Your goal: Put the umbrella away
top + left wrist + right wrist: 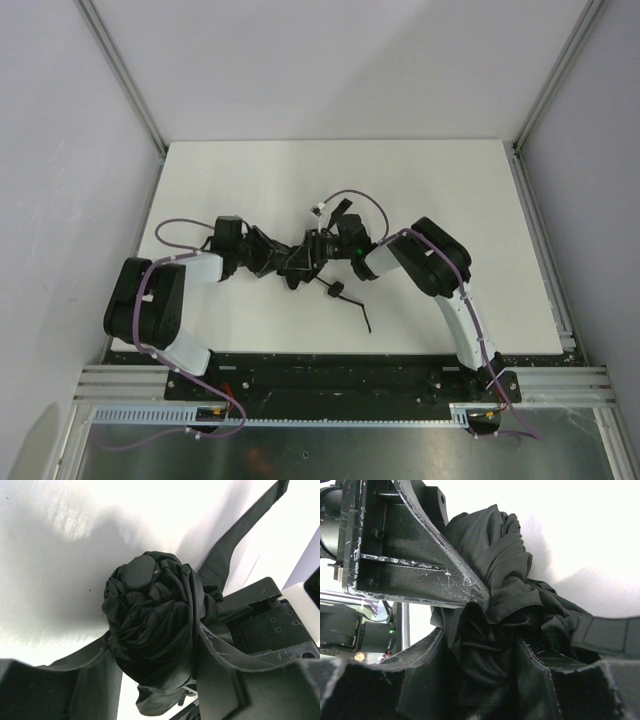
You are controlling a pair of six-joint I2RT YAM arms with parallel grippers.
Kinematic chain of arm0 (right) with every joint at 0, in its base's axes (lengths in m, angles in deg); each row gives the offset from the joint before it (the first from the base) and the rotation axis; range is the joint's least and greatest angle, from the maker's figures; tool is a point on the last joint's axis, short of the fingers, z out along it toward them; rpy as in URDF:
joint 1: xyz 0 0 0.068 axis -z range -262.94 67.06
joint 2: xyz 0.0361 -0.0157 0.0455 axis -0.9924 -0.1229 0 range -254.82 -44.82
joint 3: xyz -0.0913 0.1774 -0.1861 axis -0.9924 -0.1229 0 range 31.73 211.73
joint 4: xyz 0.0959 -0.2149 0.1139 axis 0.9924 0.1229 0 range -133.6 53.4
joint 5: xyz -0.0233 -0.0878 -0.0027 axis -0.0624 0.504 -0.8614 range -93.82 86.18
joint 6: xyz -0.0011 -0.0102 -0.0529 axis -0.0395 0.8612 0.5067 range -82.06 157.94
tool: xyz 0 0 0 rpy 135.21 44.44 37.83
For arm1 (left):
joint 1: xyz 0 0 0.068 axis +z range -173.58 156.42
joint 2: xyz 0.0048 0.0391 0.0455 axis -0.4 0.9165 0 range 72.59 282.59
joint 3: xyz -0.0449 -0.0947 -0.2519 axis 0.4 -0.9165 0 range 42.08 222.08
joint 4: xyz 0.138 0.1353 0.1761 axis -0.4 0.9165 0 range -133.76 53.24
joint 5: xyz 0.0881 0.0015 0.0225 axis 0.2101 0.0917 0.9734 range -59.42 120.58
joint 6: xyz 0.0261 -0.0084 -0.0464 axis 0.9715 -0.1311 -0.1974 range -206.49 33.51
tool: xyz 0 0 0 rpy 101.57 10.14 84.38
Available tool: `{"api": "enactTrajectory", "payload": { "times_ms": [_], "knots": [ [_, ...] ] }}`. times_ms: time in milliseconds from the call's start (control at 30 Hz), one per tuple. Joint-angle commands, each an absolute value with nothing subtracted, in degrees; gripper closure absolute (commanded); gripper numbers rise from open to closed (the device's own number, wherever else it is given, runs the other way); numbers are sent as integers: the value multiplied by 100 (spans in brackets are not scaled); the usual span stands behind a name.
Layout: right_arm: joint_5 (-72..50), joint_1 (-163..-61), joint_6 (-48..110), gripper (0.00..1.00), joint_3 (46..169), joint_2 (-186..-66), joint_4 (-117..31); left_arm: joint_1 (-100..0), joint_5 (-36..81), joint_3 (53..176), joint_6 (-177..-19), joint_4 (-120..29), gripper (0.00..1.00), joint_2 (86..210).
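The umbrella (303,257) is a black folded bundle held above the white table (250,180) between my two grippers. My left gripper (283,262) is closing on it from the left. In the left wrist view the crumpled canopy (150,620) with its round end cap (139,573) fills the gap of the left gripper (156,672). My right gripper (330,248) is shut on it from the right. In the right wrist view the fabric (490,575) is pinched in the right gripper (485,670). The flat closure strap (235,540) hangs loose.
A thin black cord or strap (352,302) trails from the umbrella onto the table toward the near edge. Grey walls with metal frame posts (125,80) enclose the table on the left, back and right. The black base rail (330,372) runs along the near edge.
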State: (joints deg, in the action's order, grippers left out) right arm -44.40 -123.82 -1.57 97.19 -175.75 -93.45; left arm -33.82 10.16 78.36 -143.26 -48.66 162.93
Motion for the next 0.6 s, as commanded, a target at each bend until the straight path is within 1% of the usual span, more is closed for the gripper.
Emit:
{"api": "enactTrajectory", "payload": {
  "times_ms": [0,33,100,133,167,200,267,300,433,500,567],
  "knots": [
    [-5288,-12440,60,100,9430,-17947,-7570,-3478,1714,7482,-14011,-4251,57,16652],
    [-5265,-12441,125,100,9461,-17885,-7442,-3480,1736,7467,-14019,-4261,64,16631],
    [-5099,-12453,343,100,9571,-17716,-7049,-3482,1783,7433,-14021,-4272,85,16580],
    [-4960,-12474,495,100,9642,-17585,-6781,-3487,1801,7416,-14033,-4271,92,16560],
    [-4798,-12498,655,97,9712,-17445,-6494,-3485,1805,7394,-14048,-4275,96,16546],
    [-4603,-12527,814,90,9796,-17309,-6231,-3488,1795,7379,-14069,-4273,98,16543],
    [-4256,-12571,1118,72,9984,-16979,-5700,-3484,1734,7352,-14135,-4266,100,16545],
    [-4046,-12590,1261,62,10081,-16795,-5430,-3488,1710,7332,-14178,-4264,100,16547],
    [-3019,-12726,1988,31,10555,-16022,-4227,-3483,1665,7279,-14237,-4198,100,16520],
    [-2329,-12869,2424,19,10802,-15701,-3646,-3487,1688,7263,-14225,-4147,100,16471],
    [-1548,-13063,2937,10,10925,-15447,-3334,-3484,1694,7260,-14211,-4094,100,16422]
  ]
}}
